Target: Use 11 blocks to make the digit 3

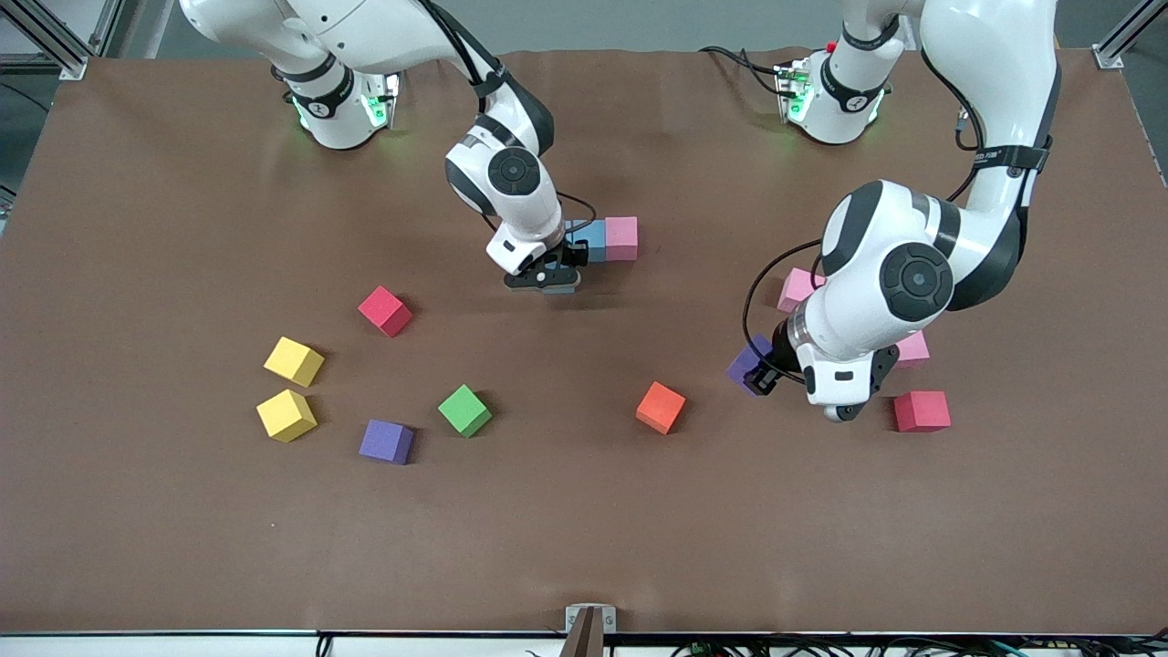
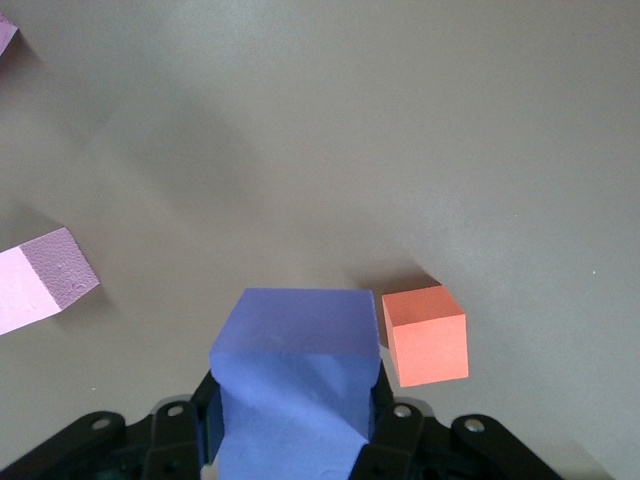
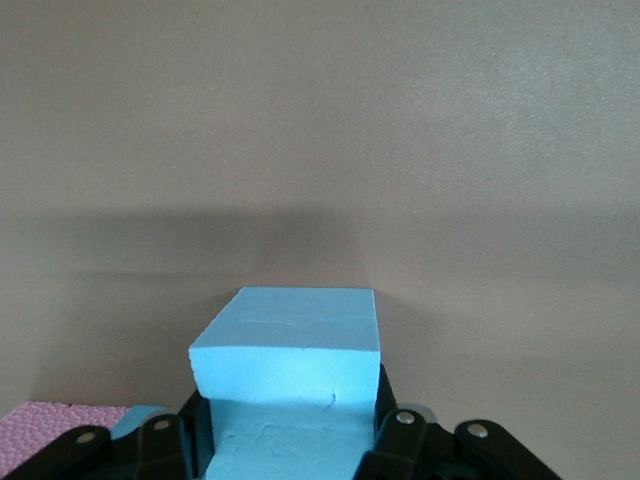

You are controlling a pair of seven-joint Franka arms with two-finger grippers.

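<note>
Two arms, each pinching a foam cube, over a brown tabletop (image 1: 584, 529) with metal framing at its corners.

Nearest the front camera lie a purple cube (image 1: 386, 442), two yellow cubes (image 1: 286, 415) (image 1: 294, 361), a green cube (image 1: 464, 411), an orange cube (image 1: 660, 407) and a red cube (image 1: 921, 411); another red cube (image 1: 384, 310) lies farther back. The left gripper (image 1: 762, 376), toward the left arm's end, is clamped on a second purple cube (image 2: 295, 375), with two pink cubes (image 1: 796, 287) (image 1: 913, 349) near it. The right gripper (image 1: 558, 278), mid-table, is clamped on a light blue cube (image 3: 290, 375), close by a blue cube (image 1: 591, 239) touching a pink cube (image 1: 620, 237).
</note>
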